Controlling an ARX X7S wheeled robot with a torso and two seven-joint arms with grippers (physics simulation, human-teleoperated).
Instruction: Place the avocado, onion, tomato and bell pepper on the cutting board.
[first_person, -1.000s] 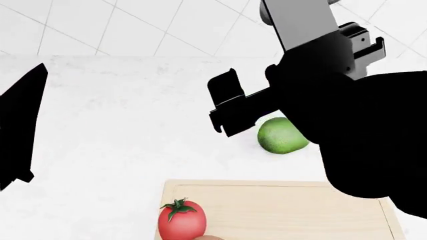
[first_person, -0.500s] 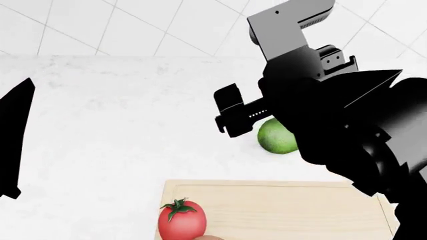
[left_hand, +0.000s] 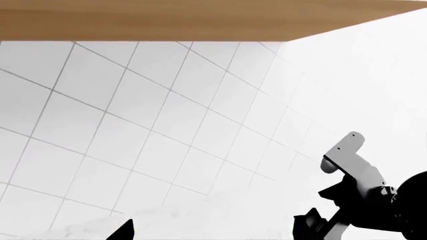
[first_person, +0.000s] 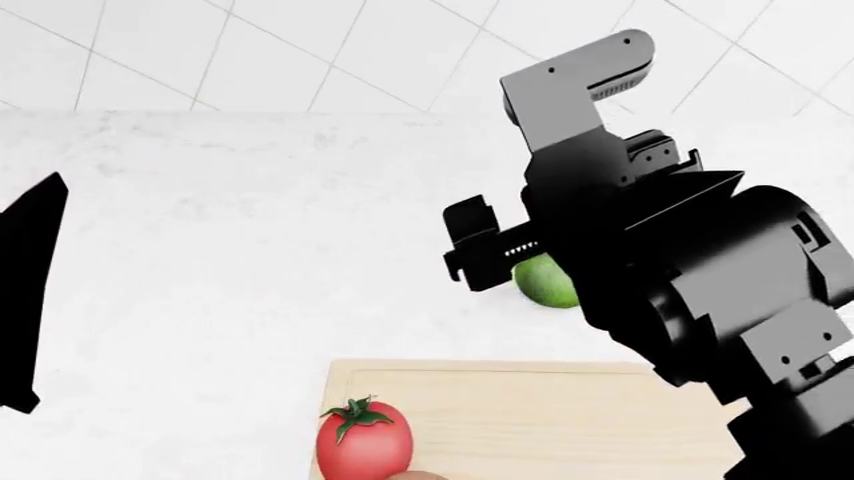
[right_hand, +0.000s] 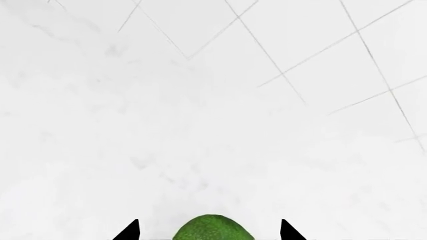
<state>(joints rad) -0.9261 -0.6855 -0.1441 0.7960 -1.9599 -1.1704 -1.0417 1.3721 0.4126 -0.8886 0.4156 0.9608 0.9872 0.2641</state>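
Note:
The avocado (first_person: 541, 282) lies on the white counter just beyond the cutting board (first_person: 561, 415), half hidden by my right arm. My right gripper (first_person: 514, 262) hangs over it, open. In the right wrist view the avocado (right_hand: 208, 231) sits between the two spread fingertips (right_hand: 131, 231), apart from both. The tomato (first_person: 363, 440) stands on the board's far left part. A tan sliver at the frame's bottom edge beside the tomato may be the onion (first_person: 416, 476). The bell pepper is out of view. My left gripper (left_hand: 210, 236) is open and empty, raised at the far left (first_person: 30, 300).
A tiled wall (first_person: 267, 50) rises behind the counter. A wooden shelf edge (left_hand: 167, 20) runs overhead in the left wrist view, which also shows my right arm (left_hand: 363, 200). The right arm hides the board's right part.
My right arm has swung down and its gripper has come closer over the avocado, covering more of it. The left arm has shifted slightly. The tomato has not moved.

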